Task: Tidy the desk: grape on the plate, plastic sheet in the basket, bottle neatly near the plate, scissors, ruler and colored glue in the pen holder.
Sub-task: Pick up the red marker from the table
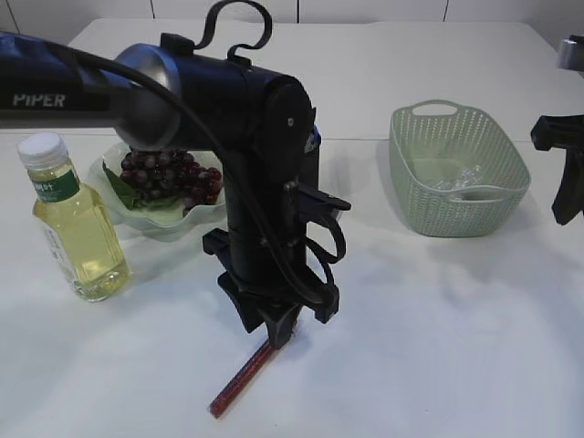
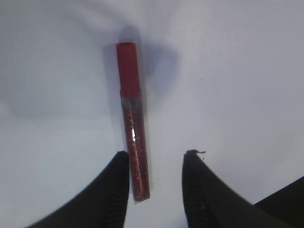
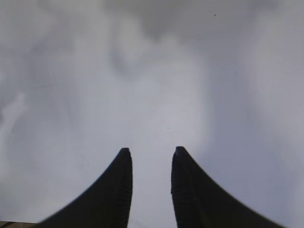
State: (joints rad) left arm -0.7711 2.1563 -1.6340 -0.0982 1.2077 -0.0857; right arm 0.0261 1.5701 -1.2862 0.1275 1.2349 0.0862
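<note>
A red glue tube [image 2: 133, 123] lay flat on the white table [image 1: 438, 347], in front of the grape plate [image 1: 173, 224]. The left gripper [image 2: 156, 159] was held open over its far end; the right gripper [image 3: 151, 154] was open, empty.

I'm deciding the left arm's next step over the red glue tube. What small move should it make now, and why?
Probably shift the left gripper slightly toward the glue tube to centre it, then lower and close. The wrist view shows the jaws open with the tube's lower end lying towards one finger rather than midway in the gap. The tube lies flat on the table, not yet lifted.
</note>
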